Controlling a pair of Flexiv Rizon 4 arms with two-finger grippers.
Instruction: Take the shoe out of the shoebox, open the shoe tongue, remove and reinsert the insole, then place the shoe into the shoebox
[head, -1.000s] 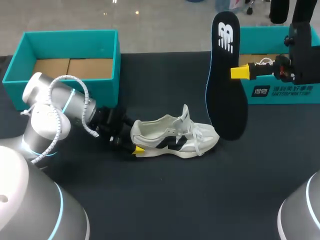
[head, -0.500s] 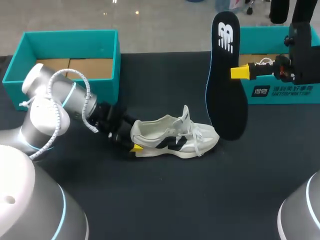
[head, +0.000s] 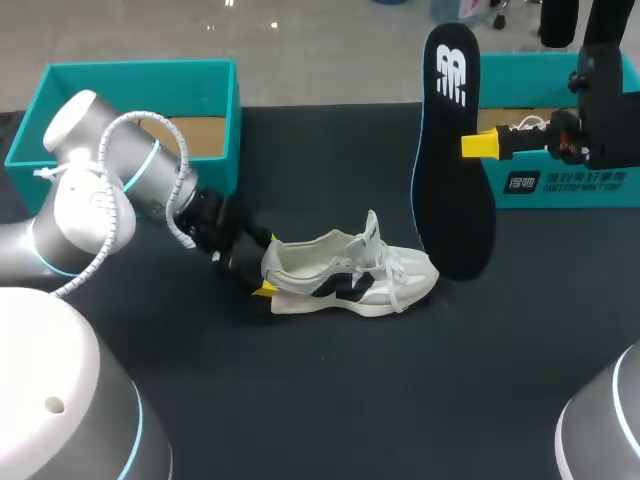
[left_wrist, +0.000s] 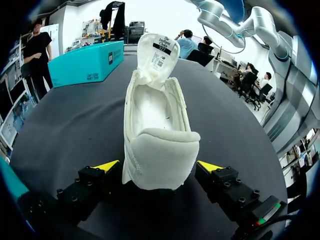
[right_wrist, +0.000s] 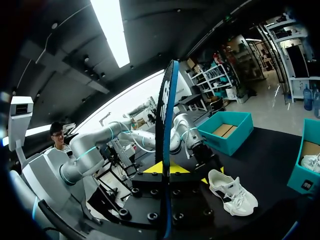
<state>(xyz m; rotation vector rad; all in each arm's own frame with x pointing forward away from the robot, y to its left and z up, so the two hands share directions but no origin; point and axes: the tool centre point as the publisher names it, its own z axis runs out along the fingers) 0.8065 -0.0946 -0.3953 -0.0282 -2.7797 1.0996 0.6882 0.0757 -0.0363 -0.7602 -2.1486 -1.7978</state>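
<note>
Table (head: 350, 400) w/ shoe (head: 350, 275), teal shoebox (head: 235, 130), prob. 2nd box (head: 560, 182)

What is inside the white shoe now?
Only the pale, bare lining shows inside the shoe; there is no insole in it. The black insole is held up in the right gripper. The toe end is hidden behind the raised tongue.

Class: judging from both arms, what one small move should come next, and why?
Probably the left gripper should close on the heel of the shoe. Its open fingers sit either side of the heel without gripping, the shoe lies empty with its tongue up, and the right gripper holds the insole upright.
</note>
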